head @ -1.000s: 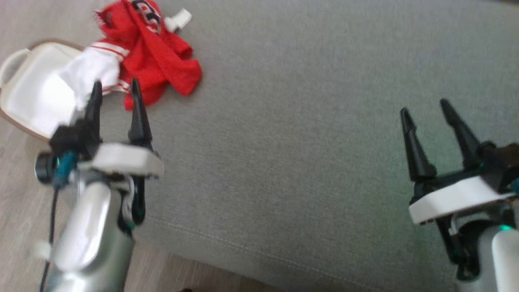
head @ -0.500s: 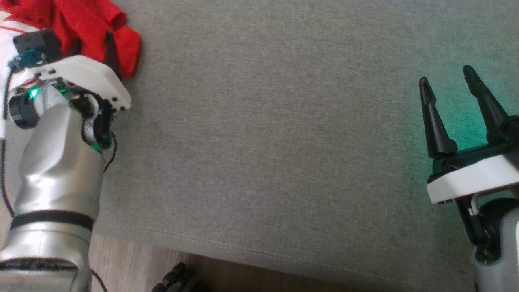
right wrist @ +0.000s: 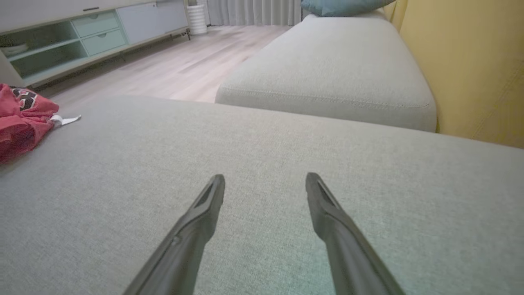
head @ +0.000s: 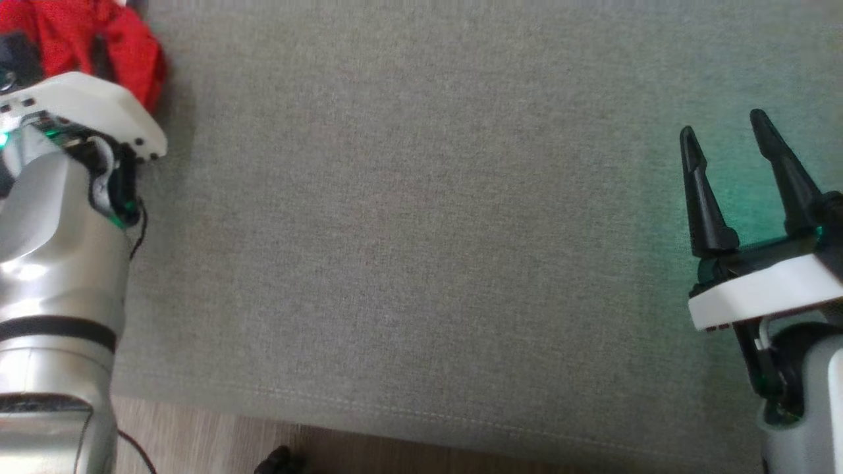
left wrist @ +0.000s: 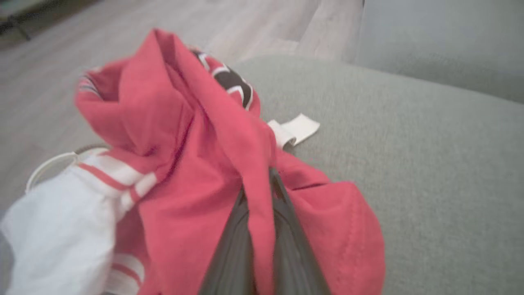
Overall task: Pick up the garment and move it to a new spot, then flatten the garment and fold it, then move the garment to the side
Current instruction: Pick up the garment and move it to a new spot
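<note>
1. The left pincer point(left wrist: 258, 184) has its two long dark fingers pressed together on a fold of the crumpled red cloth garment point(left wrist: 192, 164). The fold runs down between them and is pinched fast.
2. The rest of the garment bunches up ahead of and around those fingertips. In the wrist view, a white sleeve with red stripes point(left wrist: 61, 229) spills off to the left of them. A small white label tab point(left wrist: 299, 129) lies just beyond the tips, a little to the right.
3. The garment sits on the wide grey fabric sofa cushion point(head: 421, 230), near its edge and well apart from the right pincer point(head: 722, 125).
4. The right pincer's fingers are spread wide with nothing between them, over bare grey cushion. I cannot tell whether the tips touch the fabric.
5. Ahead of the right pincer lies a second pale grey cushion point(right wrist: 327, 61). A yellow sofa backrest stands off to its right, and pale wooden floor point(right wrist: 163, 69) lies ahead to its left.
</note>
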Controlling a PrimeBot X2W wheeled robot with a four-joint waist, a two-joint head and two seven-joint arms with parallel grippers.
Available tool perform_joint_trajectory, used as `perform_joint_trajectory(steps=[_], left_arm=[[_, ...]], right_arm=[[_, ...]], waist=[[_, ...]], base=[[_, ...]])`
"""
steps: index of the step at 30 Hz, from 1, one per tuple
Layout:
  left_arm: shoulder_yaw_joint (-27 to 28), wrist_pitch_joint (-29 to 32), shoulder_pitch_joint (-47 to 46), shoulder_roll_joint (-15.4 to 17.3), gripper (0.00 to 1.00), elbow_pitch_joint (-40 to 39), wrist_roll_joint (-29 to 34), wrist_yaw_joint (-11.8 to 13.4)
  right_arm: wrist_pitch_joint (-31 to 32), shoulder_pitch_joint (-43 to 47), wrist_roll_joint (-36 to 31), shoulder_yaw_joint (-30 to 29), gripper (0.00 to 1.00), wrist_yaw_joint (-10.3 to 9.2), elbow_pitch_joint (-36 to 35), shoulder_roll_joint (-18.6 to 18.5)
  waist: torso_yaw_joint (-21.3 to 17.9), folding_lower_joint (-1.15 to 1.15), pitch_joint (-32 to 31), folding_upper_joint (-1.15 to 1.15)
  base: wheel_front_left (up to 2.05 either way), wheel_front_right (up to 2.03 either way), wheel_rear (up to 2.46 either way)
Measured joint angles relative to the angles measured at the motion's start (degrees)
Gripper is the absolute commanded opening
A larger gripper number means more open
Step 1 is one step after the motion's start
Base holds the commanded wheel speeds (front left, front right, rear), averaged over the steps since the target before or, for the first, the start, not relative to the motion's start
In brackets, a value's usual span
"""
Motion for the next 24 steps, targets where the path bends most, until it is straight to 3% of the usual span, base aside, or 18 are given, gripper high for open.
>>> perform_joint_trajectory(steps=[9, 16, 24], left_arm=[[-0.23, -4.78, 9.4, 2.13, 0.0, -11.25, 2.52, 2.99], [-2.35, -4.56, 22.96, 3.16, 0.0, -31.56, 5.08, 6.82], [-7.98, 3.02, 37.55, 3.42, 0.0, -53.95, 6.97, 10.26]], right_arm=[[-3.91, 0.48, 0.87, 1.0, 1.0, 0.0, 3.81, 2.27], [-5.5, 4.46, 2.19, 1.97, 1.0, 0.0, 6.28, 3.85], [-6.38, 5.27, 3.66, 2.63, 1.0, 0.0, 7.37, 4.7]], waist=[[-1.46, 0.0, -8.38, 0.0], [-3.86, -0.01, -15.21, 0.0], [-11.12, -0.01, -18.04, 0.0]], base=[[0.0, 0.0, 0.0], [0.0, 0.0, 0.0], [0.0, 0.0, 0.0]])
